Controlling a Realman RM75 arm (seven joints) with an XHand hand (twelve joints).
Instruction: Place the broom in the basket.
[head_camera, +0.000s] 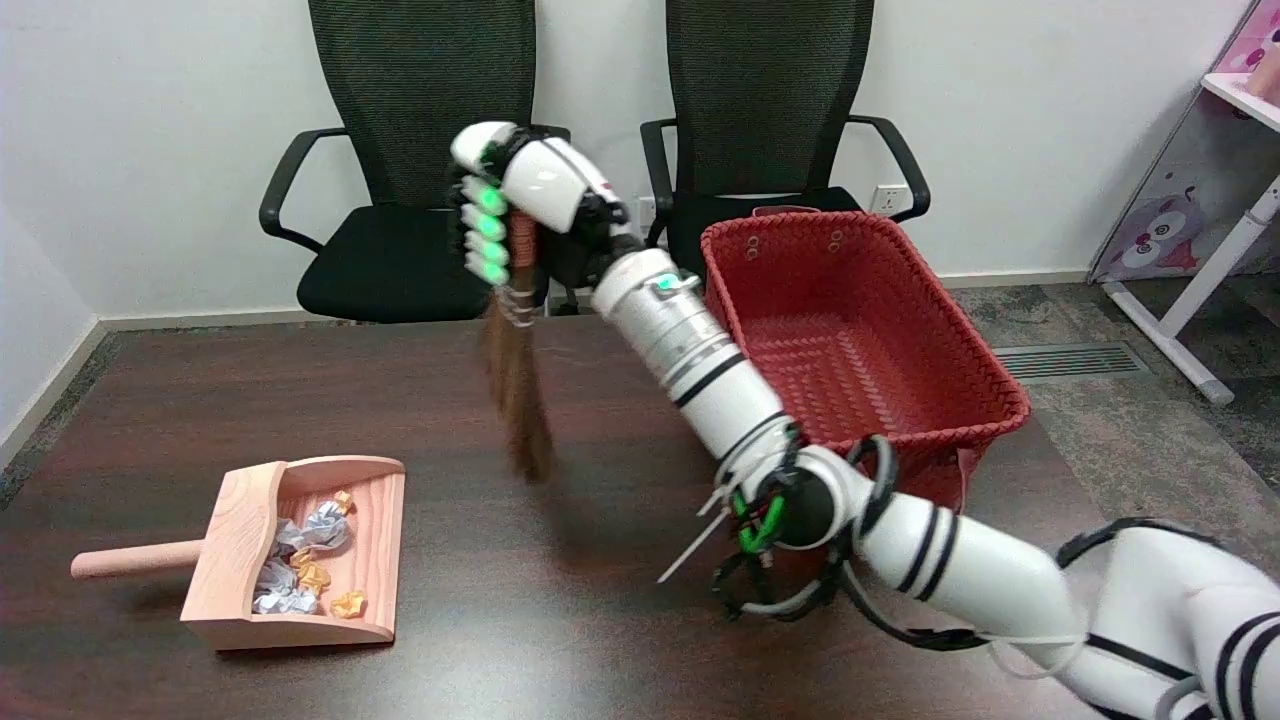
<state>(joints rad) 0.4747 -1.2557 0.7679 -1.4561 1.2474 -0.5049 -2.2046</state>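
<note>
head view: the right robot hand (520, 200) grips the broom (515, 390) by its handle, fingers wrapped around the upper part so that little of the handle shows, and holds it in the air above the far middle of the dark table (600, 620). the brown bristles hang downward, blurred, their tips clear of the tabletop as far as can be told. the red woven basket (975, 350) stands to the right at the table's far right edge, nothing visible inside it, and the broom is near it but still outside, to the left of its left wall, with the white forearm crossing between the two.

judged from this, the pick-up is done and the carry is under way: the broom is lifted and grasped, but it has not crossed the basket's rim. what is left appears to be a move to the right over the rim, a lowering into the basket, and the letting go. the hanging bristles could brush the basket's near-left wall if the broom travels too low.

at the near left of the table lies a pale wooden dustpan (250, 560) holding crumpled scraps of paper (300, 565), well apart from the broom. two black office chairs (400, 150) stand beyond the table against the wall.
</note>
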